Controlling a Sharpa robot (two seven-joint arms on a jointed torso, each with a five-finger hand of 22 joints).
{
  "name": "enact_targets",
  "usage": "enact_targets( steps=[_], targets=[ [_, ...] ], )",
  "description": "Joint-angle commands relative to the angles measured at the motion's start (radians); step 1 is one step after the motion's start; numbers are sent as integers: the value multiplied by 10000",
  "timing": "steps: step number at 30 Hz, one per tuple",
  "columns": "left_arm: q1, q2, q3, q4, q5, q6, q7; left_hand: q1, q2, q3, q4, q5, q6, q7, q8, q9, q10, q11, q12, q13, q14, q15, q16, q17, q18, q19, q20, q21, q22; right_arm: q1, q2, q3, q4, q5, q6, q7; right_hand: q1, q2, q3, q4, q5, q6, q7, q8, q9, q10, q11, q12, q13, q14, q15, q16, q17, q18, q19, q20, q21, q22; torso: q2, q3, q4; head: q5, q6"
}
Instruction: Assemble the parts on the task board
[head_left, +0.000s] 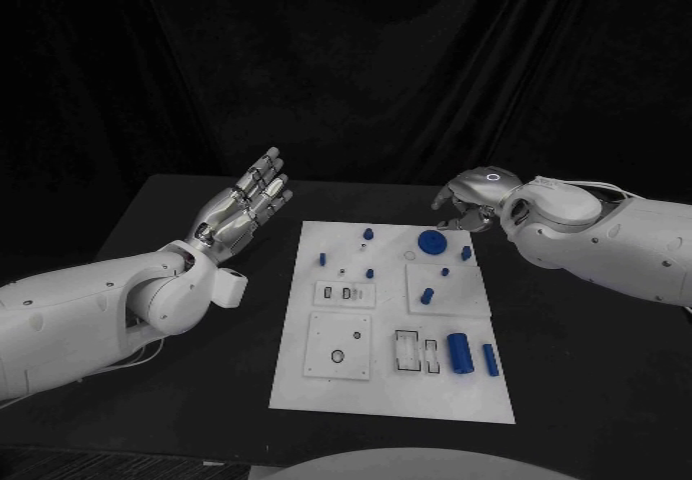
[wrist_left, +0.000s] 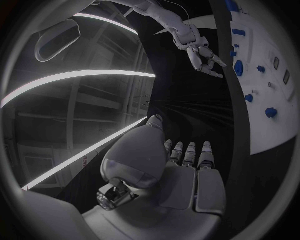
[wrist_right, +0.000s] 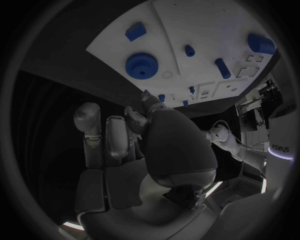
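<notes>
I see the left hand (head_left: 245, 208) spread flat beside the task board (head_left: 392, 398); right hand (head_left: 472, 201) curled, seemingly empty, just beyond its blue gear (head_left: 431, 240); remaining parts on board.

This looks like a robotics lab or test room. A black table (head_left: 173, 330) stands in front of a black curtain (head_left: 375, 90) that closes the far side. In the middle of the table lies a white task board (head_left: 397, 400) with small blue parts (head_left: 459, 352), a setup for trials. In the left wrist view, long strip lights (wrist_left: 75, 80) run across a high ceiling with bare beams, as in a technical hall.
</notes>
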Motion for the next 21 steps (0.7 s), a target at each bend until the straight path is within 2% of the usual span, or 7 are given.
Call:
enact_targets(
  steps=[1, 6, 12, 15, 21],
  targets=[
    [-10, 16, 9, 6, -11, 78, 254, 99, -36, 52, 10, 37, -14, 71, -2, 13, 6, 67, -35, -11, -5, 44, -36, -17, 118, 7, 82, -58, -17, -95, 43, 2, -148, -26, 289, -468, -531, 199, -338, 146, 244, -28, -10, -37, 346, 1439, -46, 3757, 4288, 1091, 10, 2039, 2935, -570, 1132, 19, 2168, 2042, -4, -7, 2, -31, 3],
    [-13, 31, 9, 0, -11, 105, 237, 99, -36, 52, 10, 37, -14, 71, -2, 13, 6, 67, -35, -11, -5, 44, -36, -17, 118, 7, 82, -58, -17, -231, 126, 1, -322, -26, 541, -437, -724, 234, -438, 233, -25, -380, 42, -88, 342, 1439, -11, 3757, 4288, 1091, 27, 2039, 2935, -620, 1277, 34, 2403, 2267, 14, 13, 48, -22, -26],
    [-16, 2, 8, 2, -11, 123, 214, 102, -34, 55, 7, 41, 4, 119, 2, 16, 6, 100, -35, -11, -5, 51, -36, -17, 116, 7, 89, -58, -17, -341, 203, 1, -434, -26, 644, -318, -803, 254, -491, 272, -237, -604, 89, -84, 281, 1439, 17, 3757, 4288, 1091, 32, 2039, 2935, -611, 1258, 42, 2383, 2284, 10, 3, 20, 58, -73],
    [-18, 3, 8, -5, -11, 130, 212, 100, -33, 55, 10, 38, 8, 135, 2, 17, 6, 118, -35, -11, -5, 56, -36, -17, 115, 7, 91, -58, -17, -379, 253, 1, -493, -26, 662, -258, -797, 262, -491, 268, -267, -610, 93, -76, 275, 1439, 21, 3757, 4288, 1091, 35, 2039, 2935, -622, 1292, 45, 2425, 2314, 14, -2, 24, 43, -116],
    [-21, 31, 8, -25, -11, 159, 207, 98, -31, 55, 13, 34, 9, 146, 3, 17, 6, 135, -35, -11, -5, 59, -36, -17, 115, 7, 93, -58, -17, -457, 364, 1, -592, -26, 729, -188, -751, 280, -474, 237, -282, -588, 79, -55, 271, 1439, 17, 3757, 4288, 1091, 37, 2039, 2935, -619, 1285, 48, 2415, 2314, 5, -11, 10, 55, -116]
  ],
)
